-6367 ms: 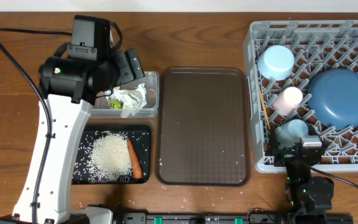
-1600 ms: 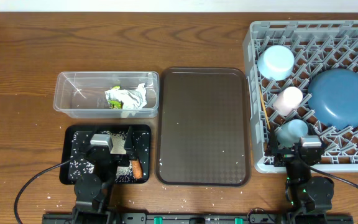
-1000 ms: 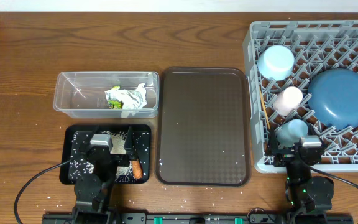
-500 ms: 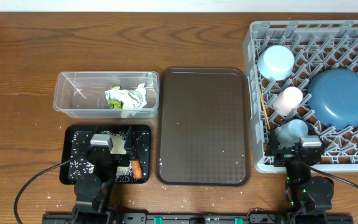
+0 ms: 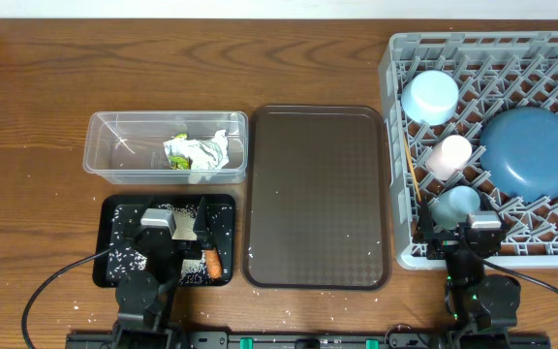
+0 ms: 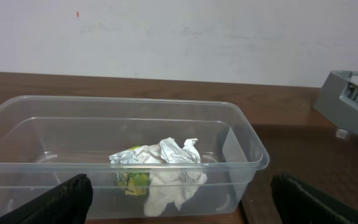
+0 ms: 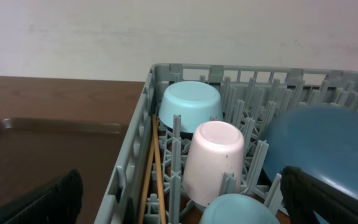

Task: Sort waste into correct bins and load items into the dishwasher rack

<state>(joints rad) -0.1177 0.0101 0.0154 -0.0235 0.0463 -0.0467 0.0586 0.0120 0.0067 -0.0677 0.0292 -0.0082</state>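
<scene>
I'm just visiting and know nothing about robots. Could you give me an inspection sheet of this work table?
Surface: wooden table, stray rice grains scattered near the black tray.
Job's things: wrapper in the clear tub; carrot and rice in the black tray; plate, bowl, pink cup, light-blue cup and chopsticks in the rack.
Clutter: brown serving tray, a few grains on its rim.
Claws: left claw open over the black tray; right claw open at the rack's near edge; both empty.
Cables: a black cable loops on the table beside each claw.
Surroundings: white wall behind the table.
</scene>
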